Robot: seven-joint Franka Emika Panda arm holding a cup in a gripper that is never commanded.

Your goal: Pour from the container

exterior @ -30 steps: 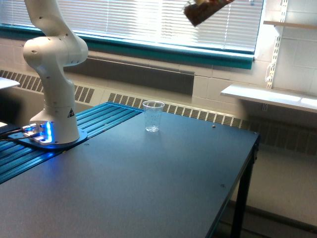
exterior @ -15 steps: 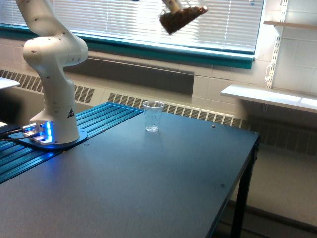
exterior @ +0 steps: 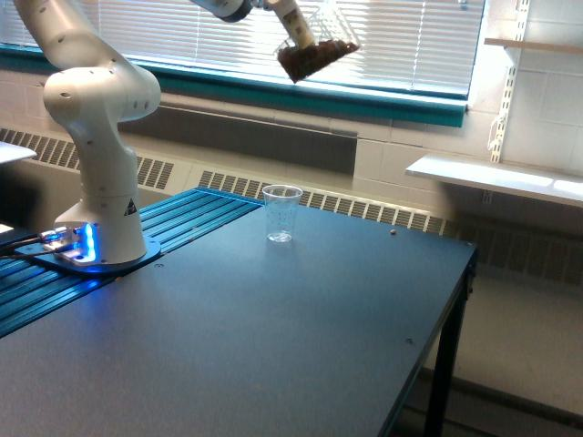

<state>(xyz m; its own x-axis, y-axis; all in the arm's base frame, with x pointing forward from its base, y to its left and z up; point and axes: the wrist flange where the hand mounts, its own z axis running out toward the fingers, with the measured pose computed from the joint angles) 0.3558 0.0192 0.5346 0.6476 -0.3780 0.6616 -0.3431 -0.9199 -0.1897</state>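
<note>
Gripper (exterior: 293,23) sits at the top edge of the exterior view, mostly cropped; I see one pale finger (exterior: 296,25) running down onto the clear, wide, rounded tumbler-like container (exterior: 319,53), so I read it as clamped on the container, though the jaw gap itself is not visible. Container hangs high in front of the window blinds (exterior: 401,36), tilted, mouth toward the exterior view's right and upward, with dark brown granules (exterior: 310,60) heaped in the low side. It is well above the small tapered clear plastic cup (exterior: 281,213), which stands upright on the dark tabletop (exterior: 273,337), and slightly to the exterior view's right of it. White robot arm base (exterior: 98,146) stands at the exterior view's left on the blue ribbed mat (exterior: 182,218).

Handling, my judgement: thin clear plastic, light, stiff enough but could flex or crack if squeezed hard; smooth wall, likely slippery. Load is loose grains, so weight shifts to the low side as I tilt, and flow may come in a sudden rush. Best hold is on the side wall near the base, away from the rim, leaving the mouth free. Target cup is light and narrow; a fast dump could tip it or overshoot.
</note>
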